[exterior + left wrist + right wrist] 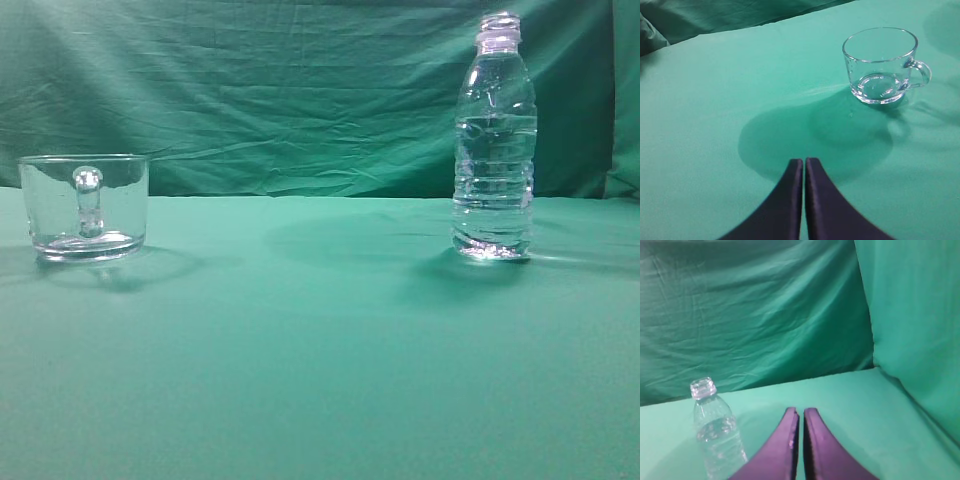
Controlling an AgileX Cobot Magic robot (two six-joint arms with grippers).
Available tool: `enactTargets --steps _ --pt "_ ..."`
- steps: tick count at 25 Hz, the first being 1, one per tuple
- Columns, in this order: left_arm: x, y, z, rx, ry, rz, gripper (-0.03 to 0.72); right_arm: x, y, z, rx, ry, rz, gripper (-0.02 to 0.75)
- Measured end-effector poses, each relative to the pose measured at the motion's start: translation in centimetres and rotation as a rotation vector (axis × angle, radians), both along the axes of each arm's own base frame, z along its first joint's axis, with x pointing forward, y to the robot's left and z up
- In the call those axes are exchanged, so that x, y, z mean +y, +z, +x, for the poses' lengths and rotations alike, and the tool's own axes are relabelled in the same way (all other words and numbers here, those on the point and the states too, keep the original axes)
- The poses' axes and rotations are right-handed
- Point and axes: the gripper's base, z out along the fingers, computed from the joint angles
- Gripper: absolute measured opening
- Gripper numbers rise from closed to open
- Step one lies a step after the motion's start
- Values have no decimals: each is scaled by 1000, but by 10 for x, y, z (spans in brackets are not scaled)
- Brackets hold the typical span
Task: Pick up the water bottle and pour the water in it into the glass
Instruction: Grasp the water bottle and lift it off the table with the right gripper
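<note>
The water bottle [494,140] is seen right of frame and the glass [84,207] far left on green cloth [320,380], while both the left gripper [804,162] and right gripper [801,412] are kept closed and empty.

Everything sits on my green cloth table cover [320,350]: matt, smooth on the flat, with a creased backdrop [300,90] of the same fabric behind. The glass [84,207] is clear and glossy with a thick shiny base. The water bottle [494,140] looks like thin clear plastic, ribbed low down, with a paler neck ring. My gripper fingers [785,210] look dark, smooth and matt, like plastic.
</note>
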Motion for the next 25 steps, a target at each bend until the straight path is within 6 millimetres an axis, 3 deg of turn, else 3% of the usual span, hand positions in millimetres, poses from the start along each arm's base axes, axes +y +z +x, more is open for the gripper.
enactTargets --steps 4,8,17,25 --pt "0 0 0 0 0 0 0 -1 35 -4 -93 -8 -32 0" --pt "0 0 0 0 0 0 0 0 51 10 -28 -10 -48 0" --pt "0 0 0 0 0 0 0 3 58 55 201 5 -50 0" --pt "0 0 0 0 0 0 0 22 43 82 330 130 -100 0"
